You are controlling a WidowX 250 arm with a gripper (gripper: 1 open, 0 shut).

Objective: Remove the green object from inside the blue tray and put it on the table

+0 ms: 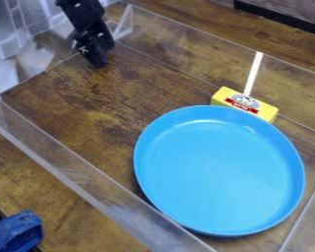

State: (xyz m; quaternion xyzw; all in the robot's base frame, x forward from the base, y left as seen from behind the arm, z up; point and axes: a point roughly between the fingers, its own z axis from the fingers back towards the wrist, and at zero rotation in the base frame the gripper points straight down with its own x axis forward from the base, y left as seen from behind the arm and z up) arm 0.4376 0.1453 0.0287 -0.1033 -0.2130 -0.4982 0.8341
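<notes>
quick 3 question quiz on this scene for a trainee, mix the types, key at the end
1. True or false: a green object lies in the blue tray.
2. Which colour is the block beside the tray?
a) red
b) yellow
c) black
3. Fill in: the end effector is ____ the tray. (over / away from)

Key: 1 false; 2 b; 3 away from
</notes>
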